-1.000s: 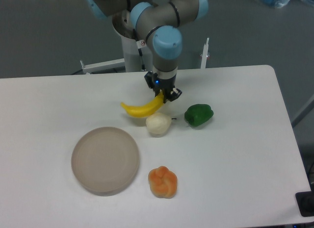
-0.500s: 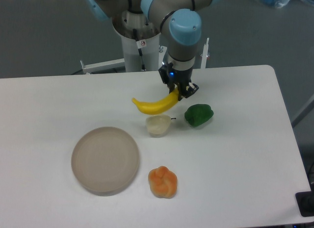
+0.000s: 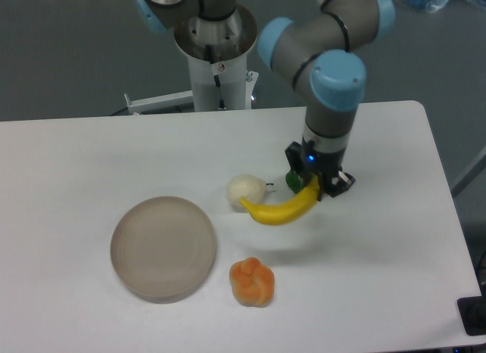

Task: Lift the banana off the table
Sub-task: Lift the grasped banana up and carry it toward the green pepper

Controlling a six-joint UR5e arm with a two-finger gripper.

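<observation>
The yellow banana hangs in the air above the white table, held by its right end. My gripper is shut on that end, right of the table's middle. The banana's free tip points left, toward the whitish pear-like fruit. The banana casts a shadow on the table below it.
A round beige-grey plate lies at the front left. A lumpy orange fruit sits in front of the banana. A green pepper is mostly hidden behind my gripper. The robot base stands at the back edge.
My gripper has carried the banana to the right and toward the front, past the whitish fruit and over the green pepper. The other things have not moved.
</observation>
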